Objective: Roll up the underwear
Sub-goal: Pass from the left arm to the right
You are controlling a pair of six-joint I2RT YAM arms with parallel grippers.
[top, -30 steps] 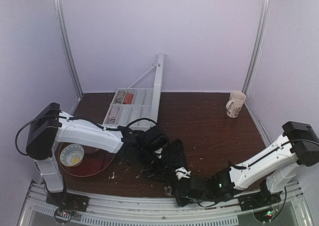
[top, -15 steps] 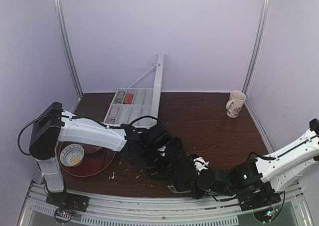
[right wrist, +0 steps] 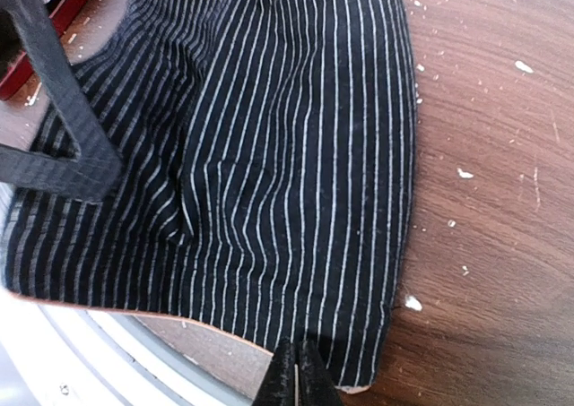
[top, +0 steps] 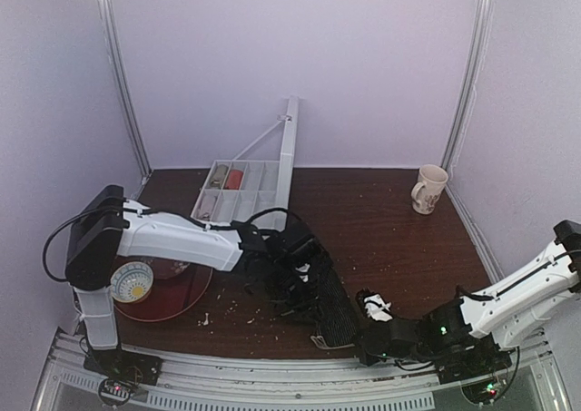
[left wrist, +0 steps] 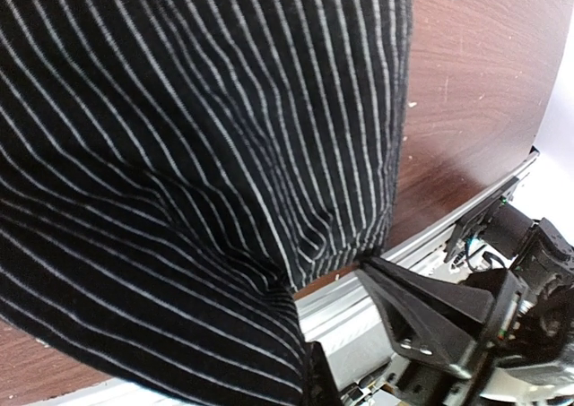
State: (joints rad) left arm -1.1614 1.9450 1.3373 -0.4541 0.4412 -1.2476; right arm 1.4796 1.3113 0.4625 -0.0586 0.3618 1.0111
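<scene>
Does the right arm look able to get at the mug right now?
Probably not yet: the right gripper is shut on the underwear, pinching its hem. Otherwise the way to the mug looks free; only crumbs lie between.

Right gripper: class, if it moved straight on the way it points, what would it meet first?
The underwear: the right gripper pinches its hem, and striped fabric apparently lies straight ahead.
</scene>
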